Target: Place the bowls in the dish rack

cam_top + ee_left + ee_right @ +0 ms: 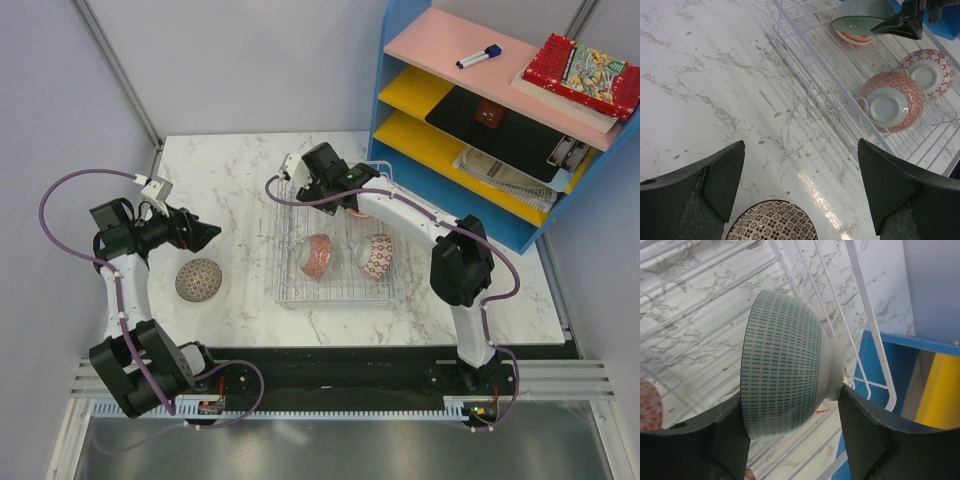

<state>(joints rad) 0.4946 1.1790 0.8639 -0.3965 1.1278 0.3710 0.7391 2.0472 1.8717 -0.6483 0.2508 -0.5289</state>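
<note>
From above, the dish rack [300, 215] lies on the marble table [230, 170], right of centre, its far right corner near the blue shelf unit [400, 60]. Two bowls stand on edge side by side towards the rack's near edge: a red dotted bowl [317, 255] and a red cross-patterned bowl [377, 256]. The right gripper [335, 192] hangs over the rack's far part. The left gripper [205, 235] hovers over the table's left side, and a brown patterned bowl [198, 280] lies upside down just nearer the near edge.

In the left wrist view, the left gripper's jaws are spread wide with nothing between them. The brown patterned bowl's top shows below, and bare marble lies ahead. In the rack, the two red bowls turn their feet this way. Beyond them the right gripper holds a green-dashed bowl [862, 15] above a red-and-white bowl [855, 37].

In the right wrist view, the right gripper pinches the green-dashed bowl on its side, one finger [730, 440] at the rim side and the other at the foot. The rack's wires lie beneath, close to its corner by the blue shelf unit.
</note>
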